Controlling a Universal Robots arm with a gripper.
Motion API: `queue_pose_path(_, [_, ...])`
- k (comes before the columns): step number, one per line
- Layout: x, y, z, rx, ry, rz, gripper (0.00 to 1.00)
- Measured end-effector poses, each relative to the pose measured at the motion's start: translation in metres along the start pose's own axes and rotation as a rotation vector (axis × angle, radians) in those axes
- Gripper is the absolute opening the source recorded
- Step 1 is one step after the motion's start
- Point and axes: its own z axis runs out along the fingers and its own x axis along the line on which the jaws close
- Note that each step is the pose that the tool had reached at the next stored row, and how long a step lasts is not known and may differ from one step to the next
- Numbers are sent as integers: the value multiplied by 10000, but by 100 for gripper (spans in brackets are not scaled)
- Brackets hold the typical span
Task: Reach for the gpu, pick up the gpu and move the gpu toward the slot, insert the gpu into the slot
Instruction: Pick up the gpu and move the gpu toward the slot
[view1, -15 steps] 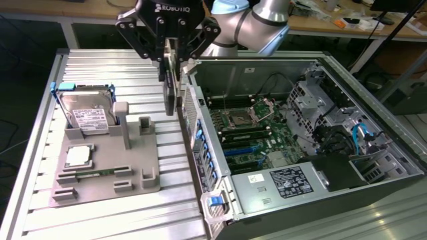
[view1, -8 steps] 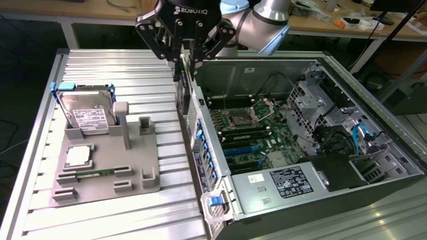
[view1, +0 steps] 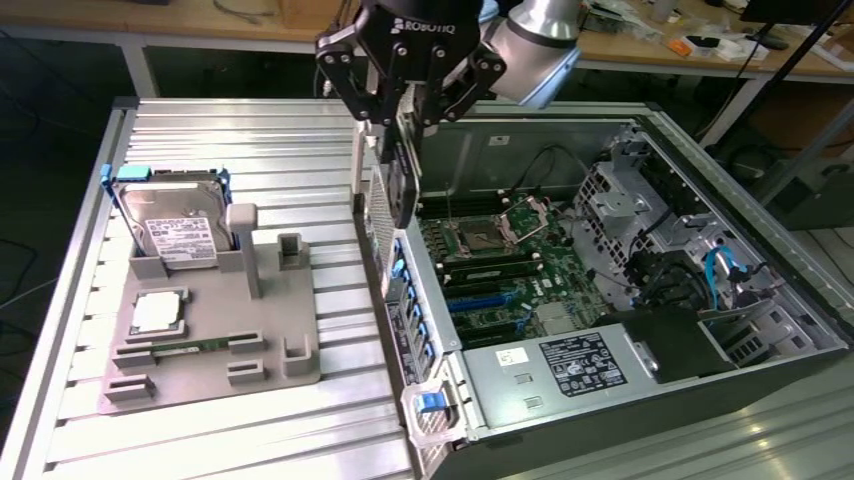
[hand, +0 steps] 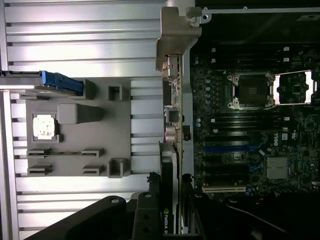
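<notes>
Above the computer case (view1: 747, 330), over the wall on the exterior view's left, the end effector (view1: 407, 110) hangs with its 2 fingers clamped on the gpu (view1: 407, 170). The card is held on edge, its faces upright, well clear of the worktop (view1: 240, 120). It sits between the grey holder (view1: 214, 330) on the exterior view's left and the motherboard (view1: 534, 270) on the right.

The slots (view1: 487, 298) lie lower than the card and to the exterior view's right of it, inside the case. I judge that the card's long axis runs from far to near along that wall, crosswise to the slots, which run left to right on the board. So the gap to close looks like a turn as well as a shift right and down. I cannot tell which slot is meant.

Seen edge-on in the wrist view, the gpu is a thin dark strip with small parts along a greenish board. It has a pale metal bracket (hand: 177, 30) at its far end and an NVIDIA label beside the fingers (hand: 150, 200).
</notes>
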Motion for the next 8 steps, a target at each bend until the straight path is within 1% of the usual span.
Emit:
queue_pose_path(5, [-156, 4, 13, -1, -1, -1, 27])
queue_pose_path(8, [-198, 5, 15, -1, 0, 0, 27])
